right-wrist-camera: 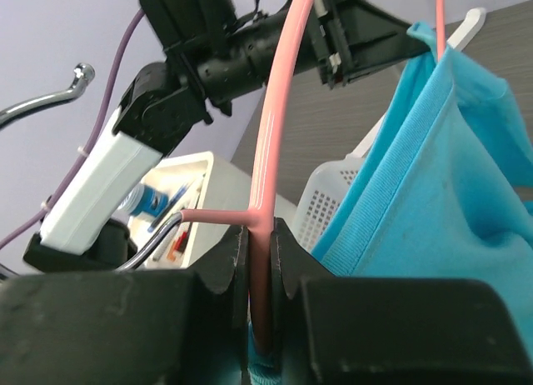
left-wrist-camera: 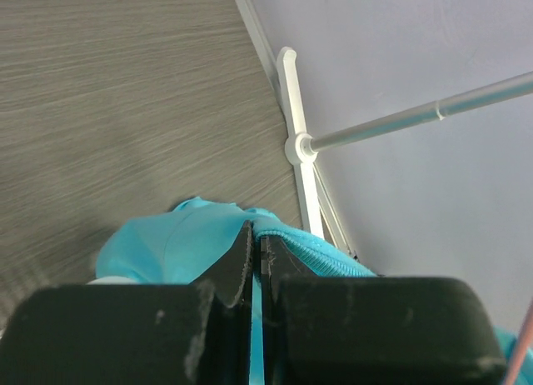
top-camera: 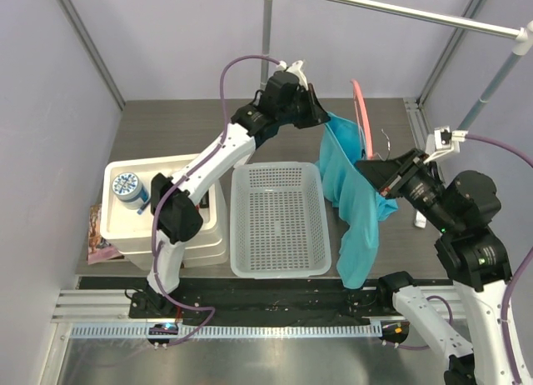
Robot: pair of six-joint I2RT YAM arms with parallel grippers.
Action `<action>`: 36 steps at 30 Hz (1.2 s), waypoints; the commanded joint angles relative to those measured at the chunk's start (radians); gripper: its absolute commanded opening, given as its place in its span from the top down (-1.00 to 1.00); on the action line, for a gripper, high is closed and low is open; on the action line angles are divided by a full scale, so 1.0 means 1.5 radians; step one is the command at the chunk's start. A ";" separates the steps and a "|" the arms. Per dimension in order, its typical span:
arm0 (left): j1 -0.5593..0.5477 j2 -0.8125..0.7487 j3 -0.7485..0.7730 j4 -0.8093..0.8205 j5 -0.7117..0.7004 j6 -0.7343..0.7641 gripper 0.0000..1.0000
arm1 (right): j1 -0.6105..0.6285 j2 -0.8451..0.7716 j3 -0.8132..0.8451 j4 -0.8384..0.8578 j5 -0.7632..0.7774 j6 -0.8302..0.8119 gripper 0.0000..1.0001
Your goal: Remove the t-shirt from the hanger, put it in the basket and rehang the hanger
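Up close, the right end effector (right-wrist-camera: pixel 260 247) is clamped on the pink hanger (right-wrist-camera: pixel 279 110), and the left end effector (left-wrist-camera: pixel 256 252) is pinched shut on a ribbed edge of the t-shirt (left-wrist-camera: pixel 175 243), which hangs between them beside the basket (top-camera: pixel 279 218). I'd draw the cloth steadily off along the hanger's arm, holding the hanger steady to avoid snagging

left pincer (left-wrist-camera: pixel 256 243) clamped, stretched far forward | right pincer (right-wrist-camera: pixel 261 235) clamped (angled leftward)
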 commanded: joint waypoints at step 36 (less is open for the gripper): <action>-0.263 -0.343 -0.469 0.337 -0.163 0.138 -0.41 | 0.005 0.168 -0.006 0.149 0.171 0.131 0.98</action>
